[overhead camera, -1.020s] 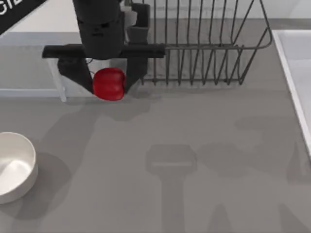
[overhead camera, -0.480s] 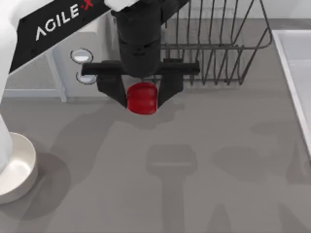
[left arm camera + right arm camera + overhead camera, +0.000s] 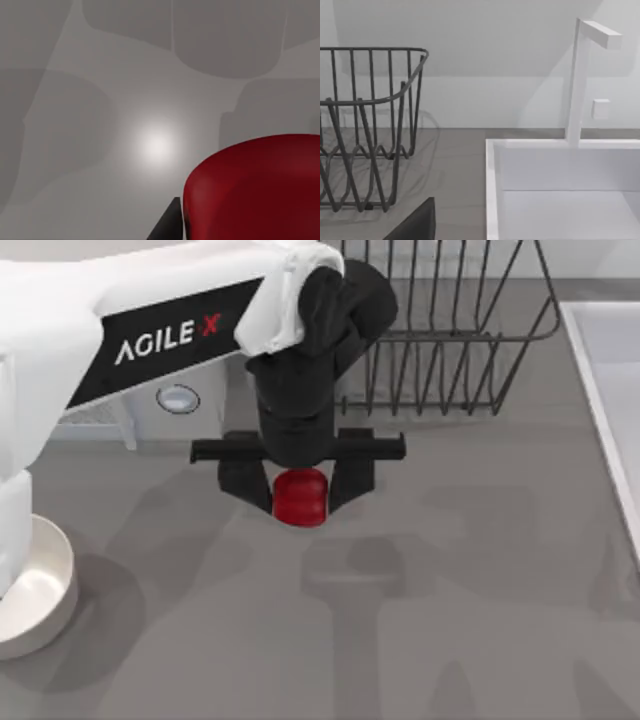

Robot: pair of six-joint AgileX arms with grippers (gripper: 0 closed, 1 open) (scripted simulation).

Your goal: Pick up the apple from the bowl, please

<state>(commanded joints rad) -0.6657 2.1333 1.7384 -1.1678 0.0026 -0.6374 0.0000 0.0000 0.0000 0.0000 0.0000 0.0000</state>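
With the left arm reaching in from the top view's left, you've got the left gripper (image 3: 299,496) hanging over the middle of the grey surface (image 3: 480,620), pointing straight down. Its two black fingers (image 3: 243,485) sit either side of the apple (image 3: 300,497) and are clamped on it. Apple is red, glossy, a bit blocky, held between the fingers and clear of the bowl (image 3: 45,590).

Bowl is white, round, at the surface's left edge, well apart from the apple and partly covered by the white arm link. You can't see anything lying inside the part that shows.

Left wrist view: apple (image 3: 260,190) fills the near corner, dark red, with a black finger (image 3: 167,225) edge just beside it and bare grey surface (image 3: 100,150) beyond.

Dark wire dish rack (image 3: 450,330) stands at the back of the surface, behind the gripper. White sink (image 3: 610,380) runs along the right edge.

Right wrist view looks at the rack (image 3: 370,130), the sink basin (image 3: 560,190) and a white faucet (image 3: 582,80) on its rear rim. You can't tell from it whether the right gripper is apart or together.
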